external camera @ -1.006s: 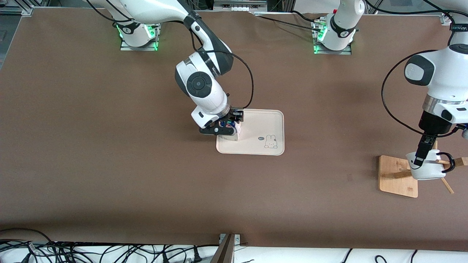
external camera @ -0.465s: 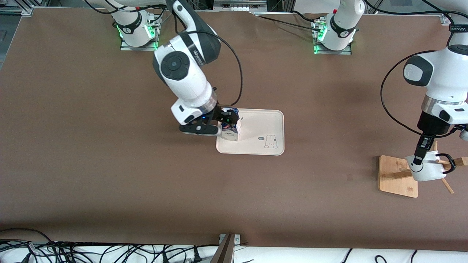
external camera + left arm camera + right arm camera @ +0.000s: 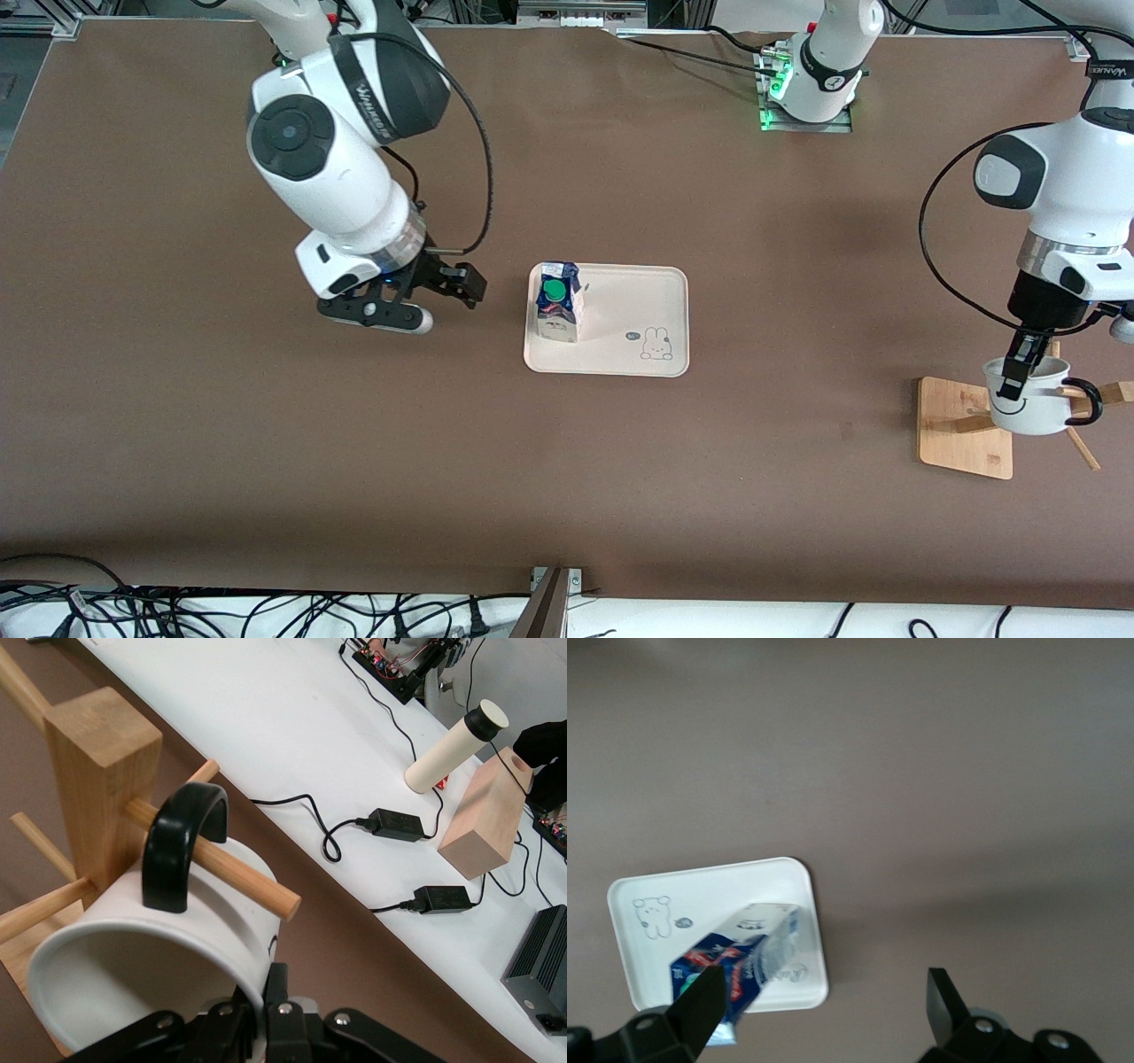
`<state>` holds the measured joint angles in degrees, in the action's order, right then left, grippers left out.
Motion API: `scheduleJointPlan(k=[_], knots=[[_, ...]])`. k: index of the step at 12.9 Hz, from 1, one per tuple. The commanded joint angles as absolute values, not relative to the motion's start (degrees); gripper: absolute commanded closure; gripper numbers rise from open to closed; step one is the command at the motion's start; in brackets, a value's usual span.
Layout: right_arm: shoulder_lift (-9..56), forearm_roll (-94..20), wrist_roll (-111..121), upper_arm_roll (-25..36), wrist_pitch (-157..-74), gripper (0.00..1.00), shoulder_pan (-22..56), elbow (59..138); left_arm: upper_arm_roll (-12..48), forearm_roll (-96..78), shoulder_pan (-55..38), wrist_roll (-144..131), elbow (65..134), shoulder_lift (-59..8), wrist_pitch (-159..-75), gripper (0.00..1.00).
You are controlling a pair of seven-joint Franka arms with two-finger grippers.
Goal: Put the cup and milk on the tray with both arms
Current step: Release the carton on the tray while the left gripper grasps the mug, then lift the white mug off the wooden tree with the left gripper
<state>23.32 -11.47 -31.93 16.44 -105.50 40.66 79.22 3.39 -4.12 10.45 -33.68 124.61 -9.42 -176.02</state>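
The milk stands upright on the cream tray, at the tray's end toward the right arm. My right gripper is open and empty, over the bare table beside the tray. In the right wrist view the milk and the tray lie past its spread fingers. My left gripper is shut on the rim of the white cup at the wooden rack. In the left wrist view the cup has its black handle looped over a rack peg.
The wooden rack's square base lies at the left arm's end, its post close to the cup. Off the table a white surface holds a cream bottle, a wooden block and power cables.
My right gripper let go of the milk, opened and drew back up toward the right arm's end. My left gripper closed on the cup at the rack.
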Motion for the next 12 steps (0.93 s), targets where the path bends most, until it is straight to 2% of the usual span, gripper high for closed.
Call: scheduleJointPlan(k=[1,3,5,6,8,10,12], knots=[[17.1,-10.5,-22.8,16.2,-99.7,0.00,36.8,82.3,4.0,-5.4,10.6,-29.2,123.7,-8.6,-175.4,1.00],[11.6,-8.9,-19.9,14.6,-95.6,0.00,31.0,85.8,4.6,-4.8,10.6,-27.5,123.7,-6.7,-171.8,1.00],[5.0,-5.6,-12.9,6.0,-95.7,0.00,19.5,92.7,6.2,-4.8,10.7,-27.5,123.8,-4.0,-166.3,1.00],[1.5,-4.1,-10.1,2.5,-95.8,0.00,14.4,96.1,7.5,-4.8,10.6,-27.4,123.6,-2.5,-160.2,1.00],[-3.3,-2.3,-4.4,0.4,-96.3,0.00,8.3,101.1,10.4,-4.7,10.7,-27.4,120.8,-0.5,-150.2,1.00],[-4.7,-1.6,1.3,-0.3,-96.0,0.00,5.1,101.3,12.2,-0.8,10.6,-27.1,113.0,-0.7,-137.4,1.00],[-4.0,0.7,2.5,0.1,-96.1,0.00,5.0,100.9,15.8,2.8,10.5,-27.0,103.3,-3.1,-120.8,1.00]])
